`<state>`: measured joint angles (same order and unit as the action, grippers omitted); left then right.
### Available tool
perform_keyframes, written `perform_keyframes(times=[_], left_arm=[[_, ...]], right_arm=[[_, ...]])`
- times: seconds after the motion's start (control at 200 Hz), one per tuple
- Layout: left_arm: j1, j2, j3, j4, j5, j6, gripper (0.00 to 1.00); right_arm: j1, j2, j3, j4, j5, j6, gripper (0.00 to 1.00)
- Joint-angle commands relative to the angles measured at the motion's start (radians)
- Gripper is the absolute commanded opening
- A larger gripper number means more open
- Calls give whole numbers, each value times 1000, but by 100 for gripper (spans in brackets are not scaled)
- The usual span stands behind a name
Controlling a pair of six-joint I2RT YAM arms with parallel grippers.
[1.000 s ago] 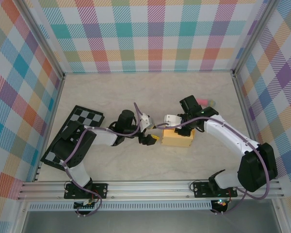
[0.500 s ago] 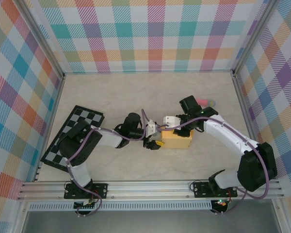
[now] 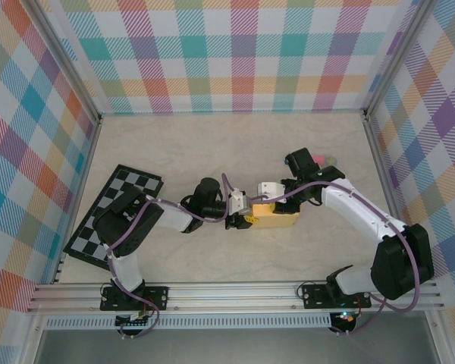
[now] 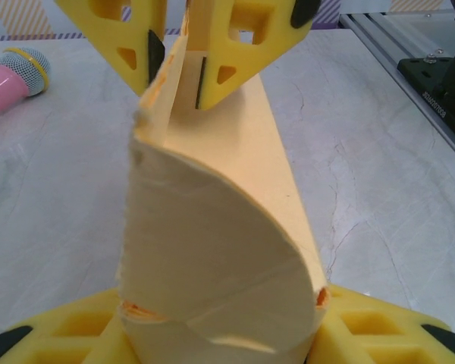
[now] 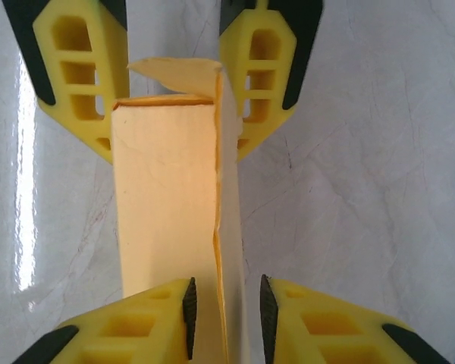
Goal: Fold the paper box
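Seen from the top, the box (image 3: 279, 220) is laid mid-frame, long axis left-right, with both arms bent in toward it. Up close, the left gripper (image 4: 220, 334) is clamped across one end. The right gripper (image 5: 226, 303) is held apart around an upright flap edge.

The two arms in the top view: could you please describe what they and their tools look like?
The left arm and right arm have white links, black joints and looping purple cables. The left tool and right tool have yellow moulded fingers with cut-out windows and black pads.
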<state>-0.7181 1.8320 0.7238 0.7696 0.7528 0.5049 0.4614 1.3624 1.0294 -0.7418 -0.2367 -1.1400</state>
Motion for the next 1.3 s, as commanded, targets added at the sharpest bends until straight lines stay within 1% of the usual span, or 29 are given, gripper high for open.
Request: perform_keyframes(times=[0.0,0.04,0.09,0.175,0.245,0.27,0.3,0.405,0.495,0.53,0.57,0.665,0.735,0.83,0.91,1.045,1.295], left_arm=[[-13,13,13,7,-12,7,39],[-12,15,17,7,-13,-3,39],[-13,16,17,16,-33,-29,39],[-14,22,-3,84,-88,-94,40],[-14,35,-17,162,-119,-161,40],[-14,38,-17,176,-123,-180,40],[-18,43,-15,190,-137,-202,40],[-24,64,-12,259,-182,-263,40],[-25,91,-6,308,-209,-292,40],[-25,101,-3,318,-213,-296,40],[-27,110,1,323,-216,-298,40],[-31,125,6,348,-236,-315,40],[-35,125,8,354,-243,-315,40],[-39,125,8,352,-244,-312,40],[-40,125,8,353,-244,-311,40],[-42,125,6,366,-235,-312,40],[-42,144,9,399,-239,-322,40]], right_arm=[[0,13,50,26,-55,148,39],[0,7,75,26,-101,243,41],[1,-23,76,51,-111,341,43],[0,-110,40,130,-48,543,55],[1,-192,7,164,-2,724,56],[0,-217,-1,167,14,811,54],[1,-243,-11,165,33,923,49],[27,-293,-70,135,45,1284,37],[57,-286,-104,123,60,1485,32],[75,-267,-115,142,53,1507,30],[110,-242,-127,174,76,1519,29],[174,-179,-144,278,117,1509,28],[182,-133,-127,326,137,1495,29],[184,-89,-85,323,203,1484,30],[182,-67,-75,329,230,1470,32],[182,-26,-68,350,205,1460,37],[181,-15,-76,410,128,1508,38]])
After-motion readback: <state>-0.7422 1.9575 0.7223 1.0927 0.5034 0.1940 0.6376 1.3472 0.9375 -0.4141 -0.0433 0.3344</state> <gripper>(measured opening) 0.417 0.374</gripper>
